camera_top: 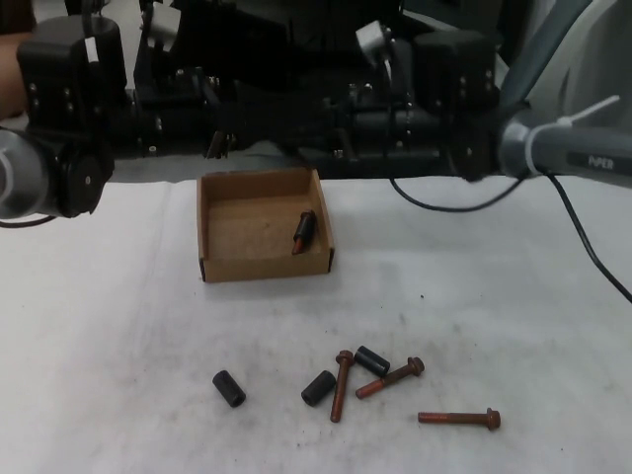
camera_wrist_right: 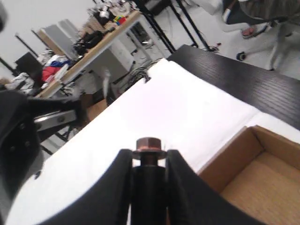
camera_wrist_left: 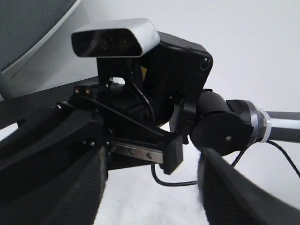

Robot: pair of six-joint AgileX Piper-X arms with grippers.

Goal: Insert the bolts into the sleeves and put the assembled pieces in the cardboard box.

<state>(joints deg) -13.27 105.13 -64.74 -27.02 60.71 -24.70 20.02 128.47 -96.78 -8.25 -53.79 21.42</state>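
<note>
In the right wrist view my right gripper [camera_wrist_right: 149, 161] is shut on an upright rust-red bolt [camera_wrist_right: 149, 149]. Its hex head stands above the fingers, and a dark sleeve [camera_wrist_right: 149, 187] sits beneath the head between them. The cardboard box [camera_wrist_right: 262, 173] lies close beside it. The high view shows the box [camera_top: 262, 269] at mid-table with one assembled piece [camera_top: 304, 229] inside. Three loose bolts [camera_top: 341, 385], [camera_top: 390, 378], [camera_top: 459, 419] and three black sleeves [camera_top: 229, 387], [camera_top: 318, 388], [camera_top: 371, 359] lie near the front. My left gripper [camera_wrist_left: 152, 197] is open and holds nothing.
The left arm [camera_top: 59, 118] is raised at the back left and the right arm [camera_top: 553, 148] at the back right. A black cable [camera_top: 592, 257] trails over the white tabletop on the right. Dark equipment lines the far edge behind the box.
</note>
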